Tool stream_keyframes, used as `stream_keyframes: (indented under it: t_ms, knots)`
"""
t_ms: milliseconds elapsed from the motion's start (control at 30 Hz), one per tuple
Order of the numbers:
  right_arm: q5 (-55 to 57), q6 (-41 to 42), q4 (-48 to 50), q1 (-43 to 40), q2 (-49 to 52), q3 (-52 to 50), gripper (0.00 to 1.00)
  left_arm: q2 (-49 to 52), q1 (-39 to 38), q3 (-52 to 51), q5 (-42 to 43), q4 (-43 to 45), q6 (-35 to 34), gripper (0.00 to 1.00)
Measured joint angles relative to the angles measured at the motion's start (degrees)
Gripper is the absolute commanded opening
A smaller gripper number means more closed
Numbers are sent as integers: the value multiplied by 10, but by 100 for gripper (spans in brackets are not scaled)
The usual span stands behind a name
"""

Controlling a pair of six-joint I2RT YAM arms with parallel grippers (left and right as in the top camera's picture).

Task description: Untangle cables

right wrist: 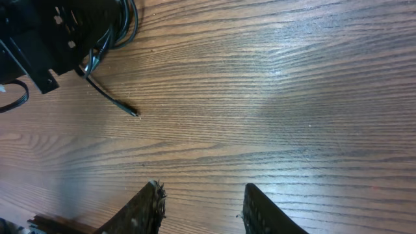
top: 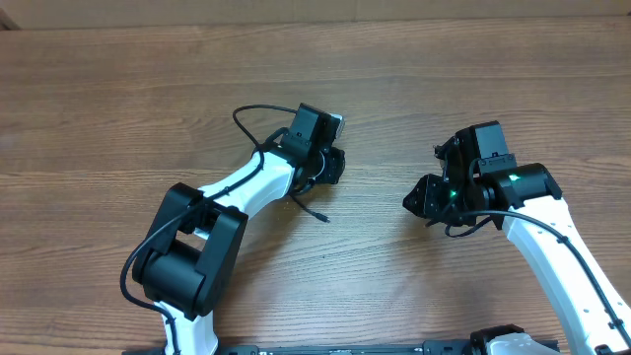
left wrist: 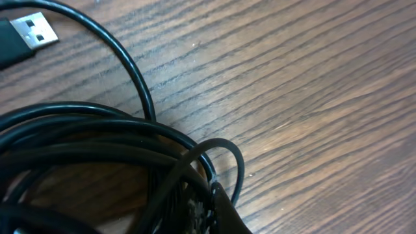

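Grasp step. Clamping cables point(left wrist: 117, 146) in left fingers point(left wrist: 224, 218); holding right fingers point(right wrist: 140, 211) apart, empty, over worktop point(right wrist: 292, 97). Next: lift bundle, pinch loose plug end point(right wrist: 133, 112) with right.

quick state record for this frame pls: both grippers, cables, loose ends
left gripper: shut on the cables, down at the bundle
right gripper: open, empty, apart from the bundle, over bare table
cables: one tangled bundle at the left gripper, not separated
loose ends: USB plug lying flat beside the bundle; thin plug sticking out of the bundle on the right gripper's side
task status: untangling not yet done
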Motion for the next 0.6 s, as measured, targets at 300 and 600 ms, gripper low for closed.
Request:
stream_keyframes:
  t_ms: [300, 600]
  knots:
    - [0, 0, 1, 0, 0, 0, 38, -36, -2, 0, -1, -10, 4, 50]
    - [0, 0, 1, 0, 0, 0, 38, -9, -26, 0, -14, 30, 6, 54]
